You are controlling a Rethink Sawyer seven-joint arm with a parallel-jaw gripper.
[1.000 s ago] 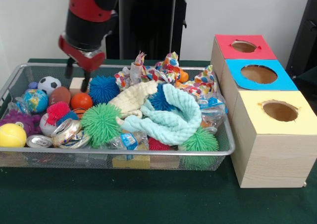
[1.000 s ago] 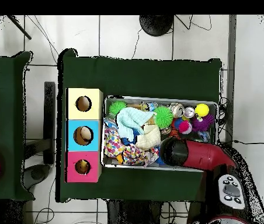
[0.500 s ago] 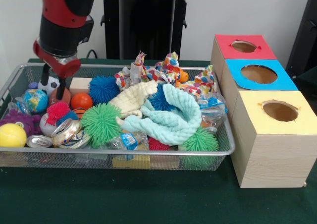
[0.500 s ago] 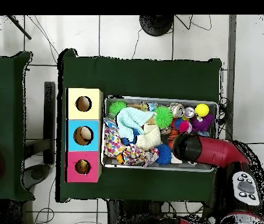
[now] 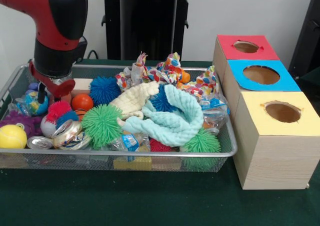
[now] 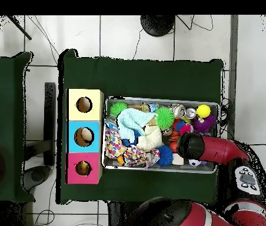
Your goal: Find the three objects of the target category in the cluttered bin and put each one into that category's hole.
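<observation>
Partly hidden — gripper [image 5: 46, 93] among balls [image 5: 80, 102]

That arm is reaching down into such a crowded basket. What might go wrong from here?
The tool hangs low among tightly packed balls, beside the globe ball and the orange ball. It might pinch two things at once, or nudge a round ball away so that it rolls off. The teal cloth and cream cloth drape over other items, so whatever lies beneath could be missed or dragged along.
</observation>
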